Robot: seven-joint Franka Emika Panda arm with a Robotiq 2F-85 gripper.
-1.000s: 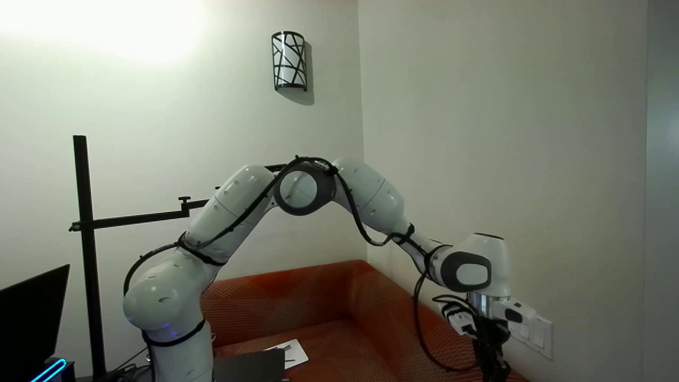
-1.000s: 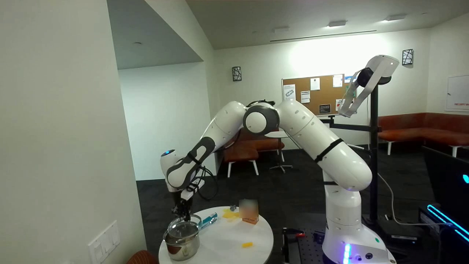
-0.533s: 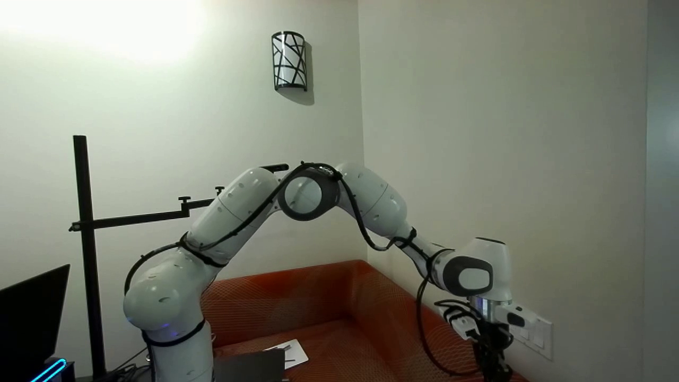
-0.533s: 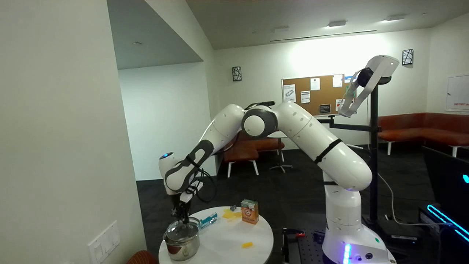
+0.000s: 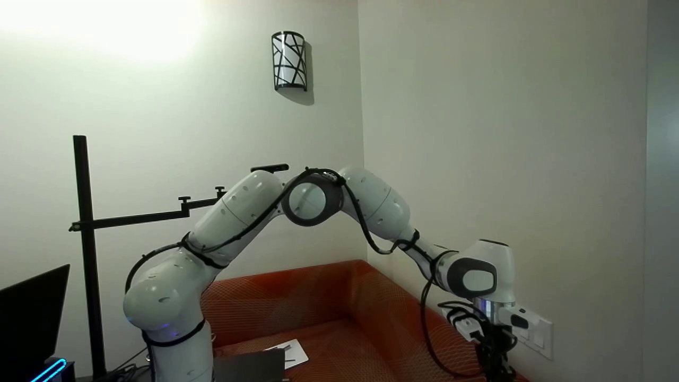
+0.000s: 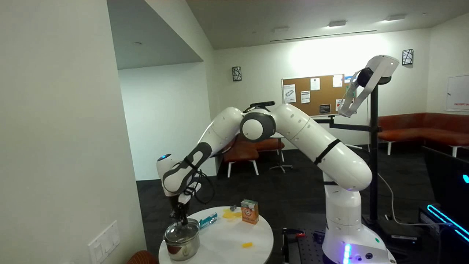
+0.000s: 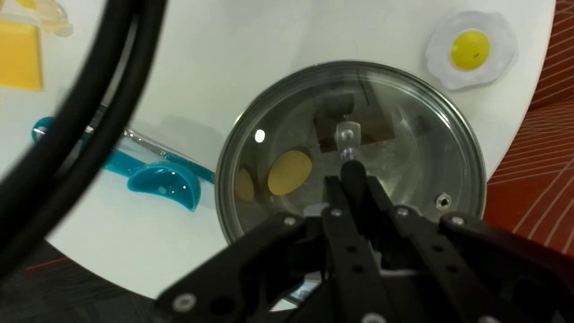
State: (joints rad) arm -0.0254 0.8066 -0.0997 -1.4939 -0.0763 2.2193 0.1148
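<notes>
Wrist view, L to R: teal scoop (image 7: 166,183), gripper (image 7: 354,181) clamped on the black handle (image 7: 353,170) of the glass lid (image 7: 390,154), fried-egg piece (image 7: 470,50). Lid's lower vs a sec ago & looks set on the pot (image 6: 184,248) (full seating hard to confirm), so pot's abt covered

In an exterior view, near 3 o'clock, red lettering (image 6: 463,104) on the white wall panel (image 6: 457,91) seems to begin "FIRE DEPT"; the rest is blurred. At 2 o'clock, the printed sheets (image 6: 289,93) and black notice (image 6: 324,108) on the corkboard (image 6: 326,96) are too small to read. At 6 o'clock, the orange box (image 6: 250,215) bears a round red emblem (image 6: 248,212), its words illegible. Just past 3 o'clock, a cyan mark (image 6: 466,178) glows on the dark monitor (image 6: 445,179).
</notes>
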